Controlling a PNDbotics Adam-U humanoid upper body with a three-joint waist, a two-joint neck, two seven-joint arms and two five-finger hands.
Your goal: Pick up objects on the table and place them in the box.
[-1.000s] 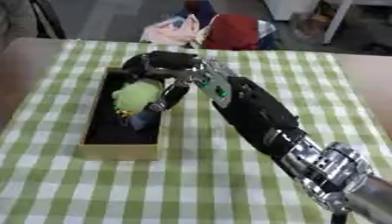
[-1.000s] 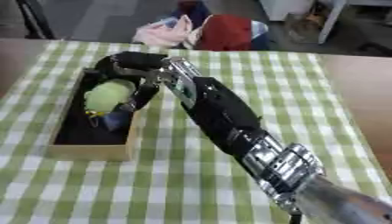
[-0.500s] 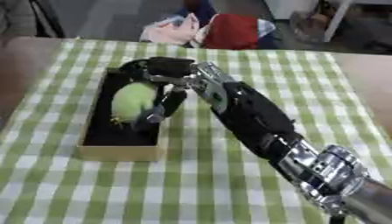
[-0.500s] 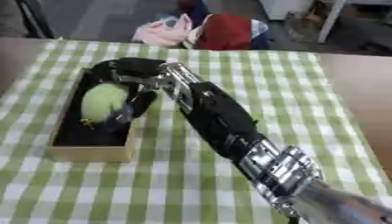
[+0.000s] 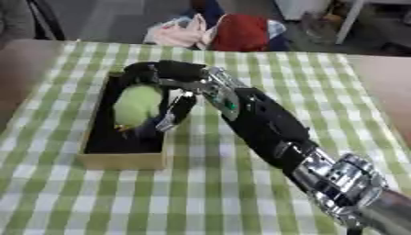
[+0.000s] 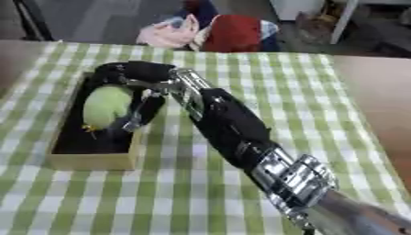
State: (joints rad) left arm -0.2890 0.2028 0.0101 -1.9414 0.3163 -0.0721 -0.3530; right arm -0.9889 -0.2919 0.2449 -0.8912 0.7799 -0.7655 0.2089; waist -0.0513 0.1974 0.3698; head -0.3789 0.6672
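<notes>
A long wooden box [image 5: 120,160] with a black inside lies on the left of the green-checked table. A pale green rounded object [image 5: 136,104] rests lengthwise inside it, with a small orange bit and something dark at its near end. My right arm reaches across from the lower right. My right hand [image 5: 173,73] arches over the green object, with fingers curled round its far end and the thumb [image 5: 180,108] down its right side. My left hand shows in no view.
Beyond the table's far edge lie a red bag [image 5: 237,32] and a pink cloth [image 5: 173,34]. The checked cloth [image 5: 265,59] covers the table to the right of the box and in front of it.
The green object has stayed inside the box, in about the same place. My hand has stayed round it.
</notes>
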